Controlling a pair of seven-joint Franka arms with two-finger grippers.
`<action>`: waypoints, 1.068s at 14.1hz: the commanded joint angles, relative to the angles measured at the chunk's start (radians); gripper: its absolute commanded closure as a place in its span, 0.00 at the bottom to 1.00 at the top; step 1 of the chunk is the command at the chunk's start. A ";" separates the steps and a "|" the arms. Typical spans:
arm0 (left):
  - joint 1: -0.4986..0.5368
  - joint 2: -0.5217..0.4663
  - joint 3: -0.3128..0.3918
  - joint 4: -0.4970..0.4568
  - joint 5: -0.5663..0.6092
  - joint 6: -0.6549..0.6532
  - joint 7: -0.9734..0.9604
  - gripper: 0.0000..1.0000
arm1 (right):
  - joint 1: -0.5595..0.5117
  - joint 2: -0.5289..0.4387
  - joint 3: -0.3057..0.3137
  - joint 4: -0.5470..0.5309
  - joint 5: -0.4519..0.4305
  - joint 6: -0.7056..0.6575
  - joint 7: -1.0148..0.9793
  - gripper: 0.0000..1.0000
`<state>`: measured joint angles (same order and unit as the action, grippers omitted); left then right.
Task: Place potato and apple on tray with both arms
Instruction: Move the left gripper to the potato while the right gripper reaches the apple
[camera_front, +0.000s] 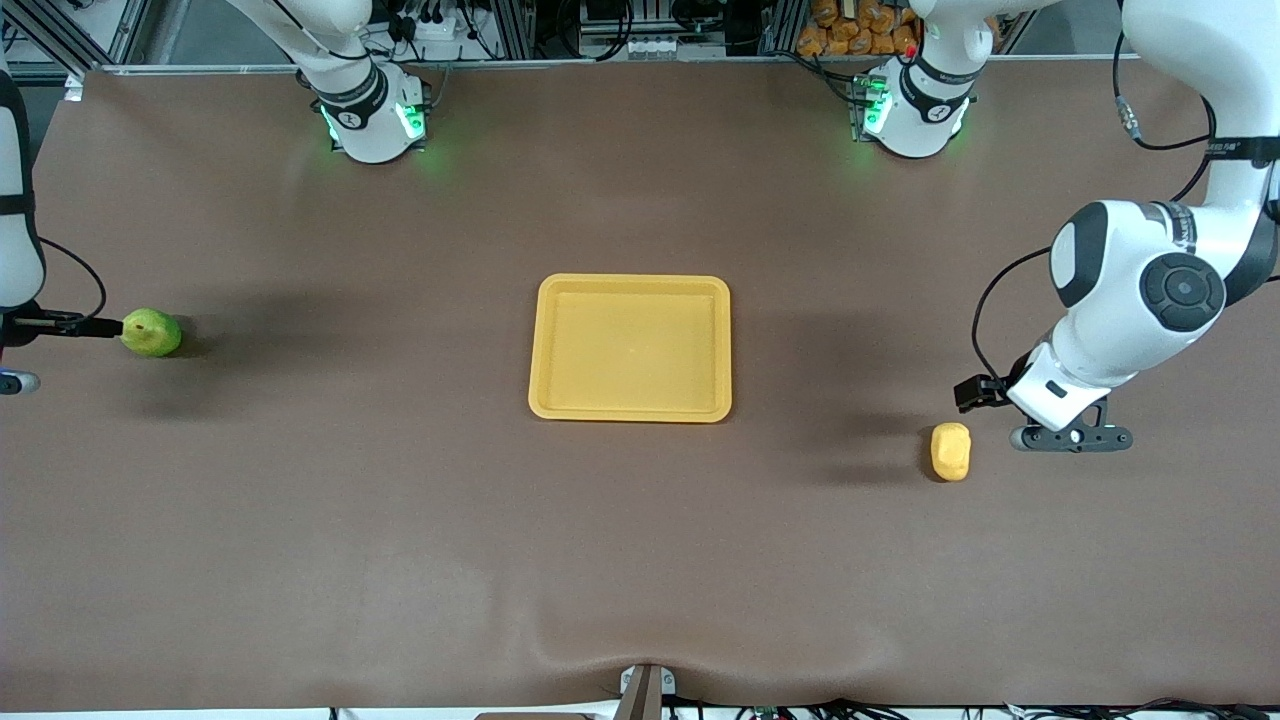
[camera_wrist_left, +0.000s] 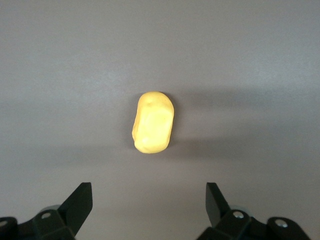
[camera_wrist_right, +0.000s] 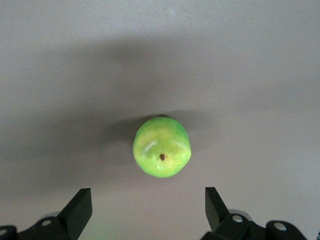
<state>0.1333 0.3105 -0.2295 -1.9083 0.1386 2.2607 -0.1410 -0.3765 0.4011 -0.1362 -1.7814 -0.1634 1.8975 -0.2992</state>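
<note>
Potato (camera_wrist_left: 153, 122), apple (camera_wrist_right: 161, 147) on table (untouched), under spread fingers (camera_wrist_left: 80, 202) (camera_wrist_right: 80, 207).

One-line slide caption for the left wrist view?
Left gripper, jaws open, hangs over the table just short of the potato.

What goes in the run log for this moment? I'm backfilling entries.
left gripper: open above potato | right gripper: open above apple | tray: holds nothing | both on table, ungrasped
</note>
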 joint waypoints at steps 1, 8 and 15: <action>0.006 0.045 -0.004 0.037 0.021 0.010 -0.002 0.00 | -0.039 0.013 0.017 -0.033 -0.027 0.082 -0.009 0.00; 0.009 0.140 0.006 0.038 0.033 0.147 0.001 0.00 | -0.068 0.028 0.017 -0.101 -0.027 0.208 -0.009 0.00; 0.011 0.216 0.007 0.041 0.052 0.249 0.003 0.00 | -0.087 0.030 0.017 -0.217 -0.027 0.368 -0.029 0.00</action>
<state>0.1364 0.5037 -0.2191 -1.8848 0.1617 2.4879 -0.1410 -0.4347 0.4323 -0.1366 -1.9711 -0.1662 2.2253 -0.3090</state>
